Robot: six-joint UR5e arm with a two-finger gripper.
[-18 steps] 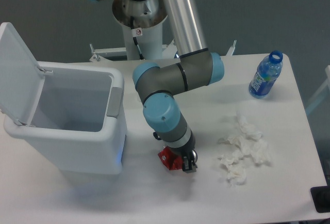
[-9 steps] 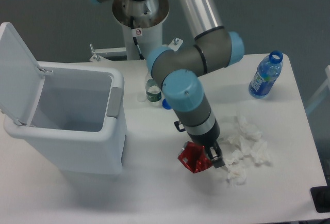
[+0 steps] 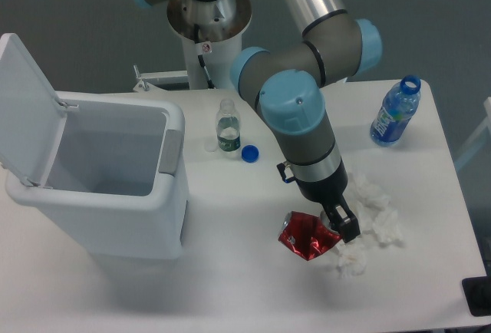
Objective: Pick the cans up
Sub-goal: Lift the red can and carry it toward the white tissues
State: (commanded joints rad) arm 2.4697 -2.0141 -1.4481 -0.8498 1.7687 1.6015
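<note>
A crushed red can (image 3: 305, 237) with a silver end hangs well above the table, right of centre near the front. My gripper (image 3: 331, 232) points down at its right side and is shut on the can. The arm reaches down from the back and hides part of the can's right edge.
A white bin (image 3: 107, 172) with its lid open stands at the left. A small clear bottle (image 3: 226, 126) and a blue cap (image 3: 248, 153) sit left of the arm. A blue bottle (image 3: 395, 112) stands at the back right. Crumpled white tissues (image 3: 370, 222) lie right beside the gripper.
The gripper has lifted the can off the table and carried it to the right, toward the tissues. The small bottle and blue cap came into view left of the arm.
</note>
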